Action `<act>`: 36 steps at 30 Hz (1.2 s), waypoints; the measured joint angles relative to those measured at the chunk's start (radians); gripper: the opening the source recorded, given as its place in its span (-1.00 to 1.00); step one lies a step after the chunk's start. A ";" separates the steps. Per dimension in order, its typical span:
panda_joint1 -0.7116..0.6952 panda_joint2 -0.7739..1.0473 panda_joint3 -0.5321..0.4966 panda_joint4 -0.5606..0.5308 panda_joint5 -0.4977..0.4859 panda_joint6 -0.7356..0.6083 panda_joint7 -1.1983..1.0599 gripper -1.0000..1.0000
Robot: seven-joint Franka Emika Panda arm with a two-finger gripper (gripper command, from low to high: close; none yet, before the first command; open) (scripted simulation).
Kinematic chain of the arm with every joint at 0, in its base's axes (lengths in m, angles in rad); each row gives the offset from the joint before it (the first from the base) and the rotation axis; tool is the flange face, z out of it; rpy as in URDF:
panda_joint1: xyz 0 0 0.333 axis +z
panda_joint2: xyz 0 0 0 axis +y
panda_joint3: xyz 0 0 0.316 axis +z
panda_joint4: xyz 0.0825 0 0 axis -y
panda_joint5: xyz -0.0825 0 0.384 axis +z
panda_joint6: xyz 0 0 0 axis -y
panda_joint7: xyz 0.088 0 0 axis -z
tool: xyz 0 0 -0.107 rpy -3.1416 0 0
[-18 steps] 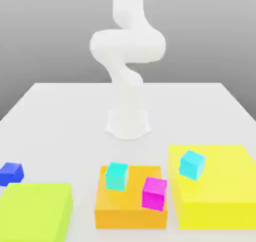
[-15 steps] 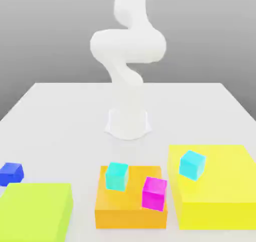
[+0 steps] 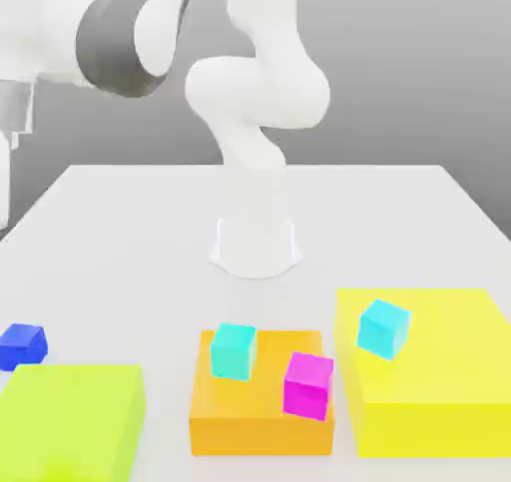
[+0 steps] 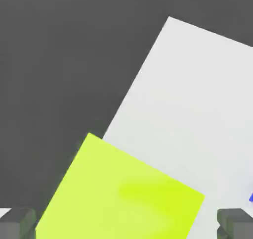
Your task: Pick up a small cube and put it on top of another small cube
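The small deep-blue cube (image 3: 22,345) rests on the white table at the exterior view's left, just behind a lime block (image 3: 70,420). One cyan cube (image 3: 234,350) and a magenta cube (image 3: 307,385) sit on an orange block (image 3: 250,420). Another cyan cube (image 3: 383,328) sits on a yellow block (image 3: 439,380). My hand (image 3: 12,111) hangs high at the exterior view's upper left, well above the blue cube. In the hand view my gripper (image 4: 126,225) is open and holds nothing, with its fingertips (image 4: 17,223) wide apart over the lime block (image 4: 123,193). A sliver of the blue cube (image 4: 251,198) shows at the frame's edge.
The arm's white base (image 3: 255,245) stands mid-table behind the blocks. The three flat blocks line the front of the table (image 3: 130,231). The table's edge (image 4: 133,89) passes close to the lime block, with dark floor beyond.
The arm's upper links and hand have swung into the exterior view's upper left. The cubes and blocks have stayed where they were.
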 joint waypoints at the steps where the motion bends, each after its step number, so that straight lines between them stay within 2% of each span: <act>1: -0.028 0.037 -0.010 -0.009 0.013 0.017 0.020 0.00; 6: -0.112 0.224 -0.046 -0.054 0.114 0.096 0.093 0.00; 11: -0.185 0.406 0.025 -0.030 0.223 0.226 0.038 0.00; 12: -0.196 0.439 0.039 -0.023 0.242 0.251 0.024 -1.00; 19: -0.203 0.444 0.046 -0.022 0.239 0.257 0.026 -1.00; 25: -0.139 0.254 -0.010 -0.063 0.132 0.112 0.131 -1.00; 28: -0.041 0.155 0.067 -0.081 0.123 0.043 0.271 -1.00; 32: 0.188 0.031 0.171 -0.104 0.128 -0.045 0.463 -1.00; 36: 0.299 -0.085 0.266 -0.129 0.133 -0.129 0.659 -1.00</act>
